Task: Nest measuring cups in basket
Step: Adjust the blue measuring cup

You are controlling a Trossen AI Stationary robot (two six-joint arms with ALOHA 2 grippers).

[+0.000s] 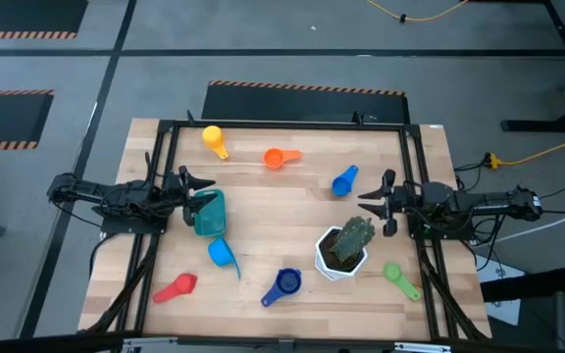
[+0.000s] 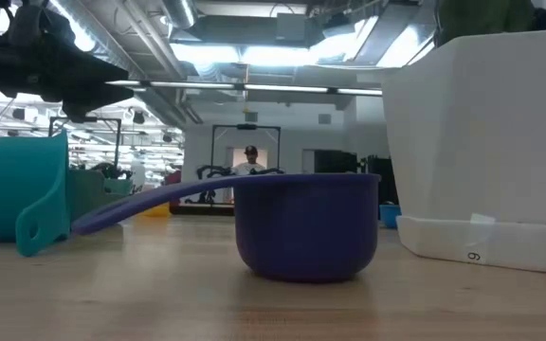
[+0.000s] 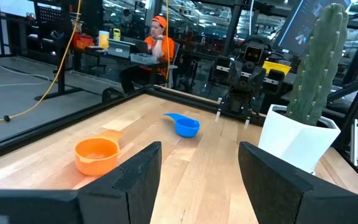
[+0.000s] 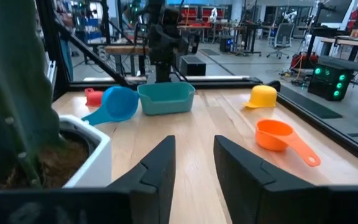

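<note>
Wooden slats make up the bench (image 1: 282, 186), framed by a dark metal rail, with an open workshop beyond it where a person sits at a desk. Nearest the front edge lie the red cup (image 1: 177, 287), the dark blue cup (image 1: 284, 283) and the green cup (image 1: 399, 277), the last close to the front right corner beside the white hexagonal pot (image 1: 339, 257) with its cactus. A little farther in, the light blue cup (image 1: 222, 253) rests just beside the teal basket (image 1: 208, 214), which sits toward the left edge with no cup in it as far as the high view shows. At that same depth the left gripper (image 1: 196, 183) hovers just beside the basket, fingers apart and holding nothing; the right gripper (image 1: 381, 203) waits near the right edge, fingers parted and empty too. Beyond them sits the mid-blue cup (image 1: 344, 181), then the orange cup (image 1: 275, 158) and the yellow cup (image 1: 214, 140) toward the far edge. These cups look like thin moulded plastic: light, stiff, smooth enough to skid on the wood if nudged, and hardly fragile. I judge the bowl rim the surest hold, one finger inside and one outside; the short handles are flat and low, harder to pinch. The basket itself may slide when a cup is dropped in.
</note>
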